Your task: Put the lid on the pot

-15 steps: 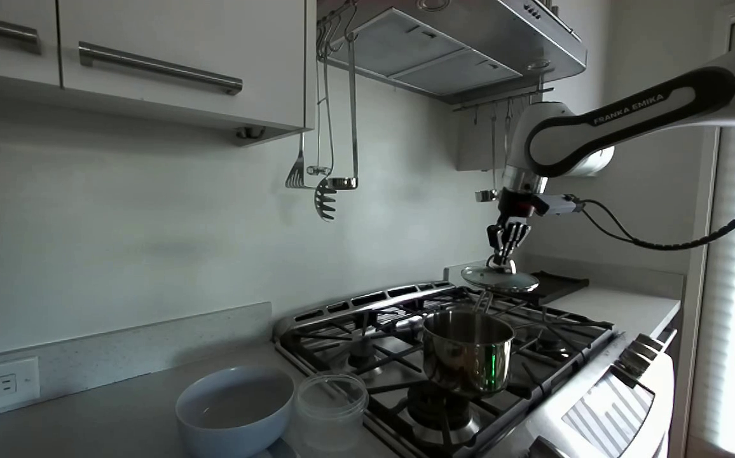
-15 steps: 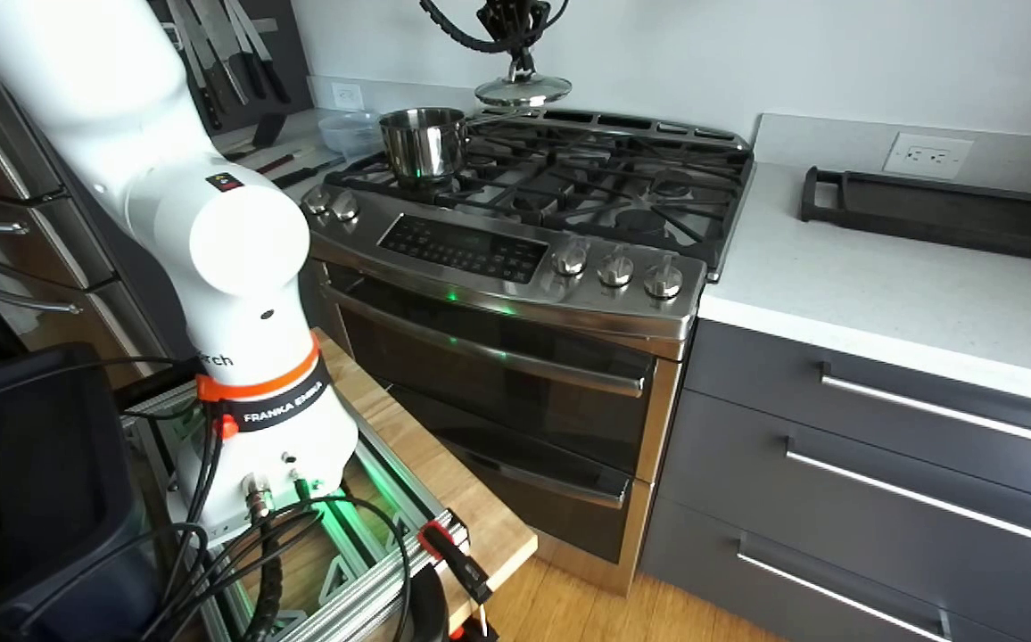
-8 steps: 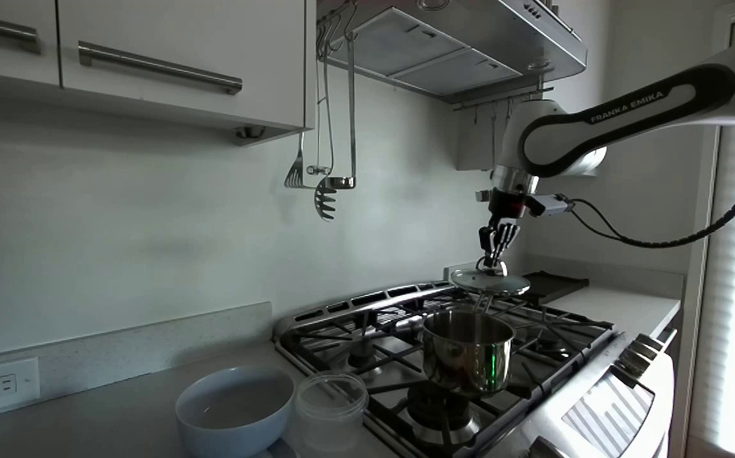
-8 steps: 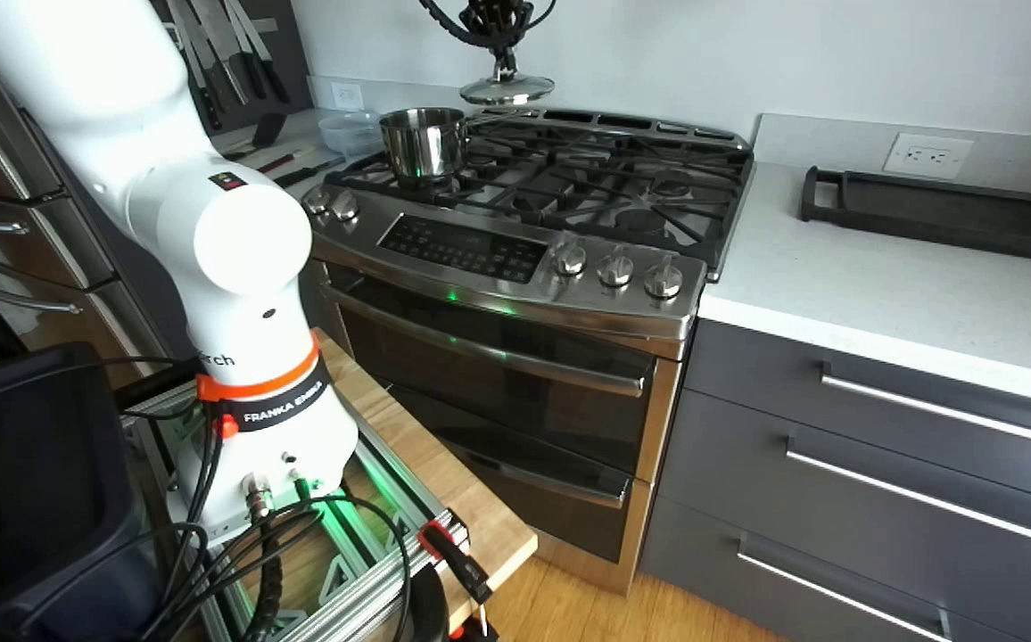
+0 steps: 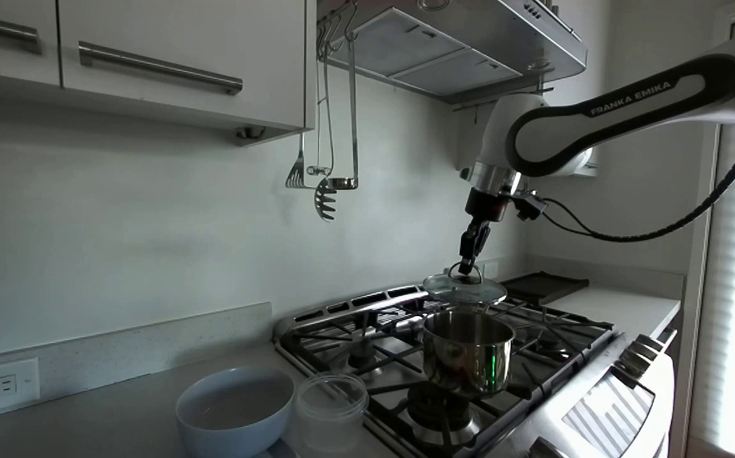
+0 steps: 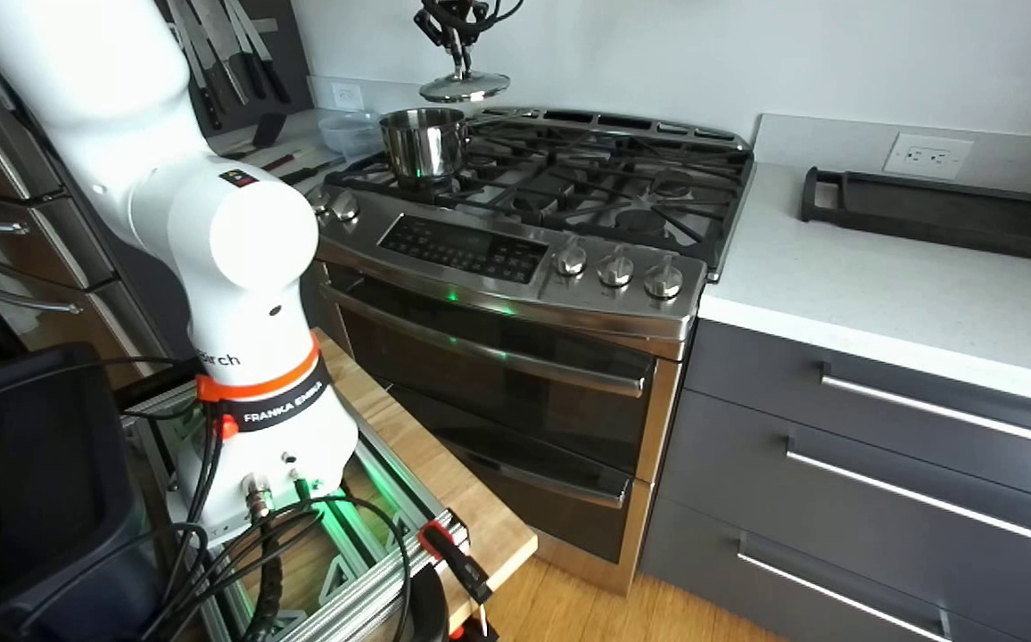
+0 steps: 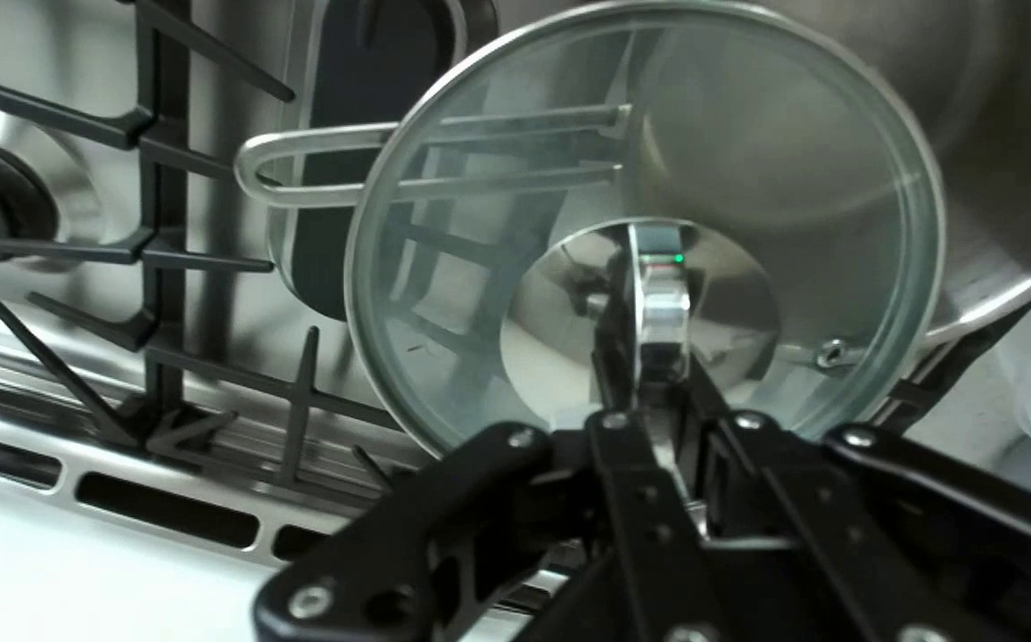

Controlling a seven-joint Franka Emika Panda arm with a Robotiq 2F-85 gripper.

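Note:
The lid is a round glass lid [image 5: 460,291] with a metal rim and silvery loop handle; it also shows in an exterior view [image 6: 465,86] and in the wrist view [image 7: 551,303]. My gripper [image 5: 467,266], also in an exterior view [image 6: 460,67] and the wrist view [image 7: 658,370], is shut on the lid's handle. The lid hangs above the stove, nearly level. The shiny steel pot [image 5: 467,359] stands uncovered on a front burner, seen also in an exterior view [image 6: 424,147]. In the wrist view, the lid overlaps the pot [image 7: 993,205] on its handle side, off-centre.
Black grates [image 6: 560,178] cover the stovetop around the pot. A clear tub [image 5: 331,407] and a wide pale bowl [image 5: 234,407] stand on the counter beside the stove. A range hood [image 5: 456,44] and hanging utensils [image 5: 342,182] are above. A black tray [image 6: 952,214] lies on the counter.
My gripper has carried the lid leftward in both exterior views, toward the pot. In an exterior view, the lid also sank slightly and the wrist turned. The pot has not moved.

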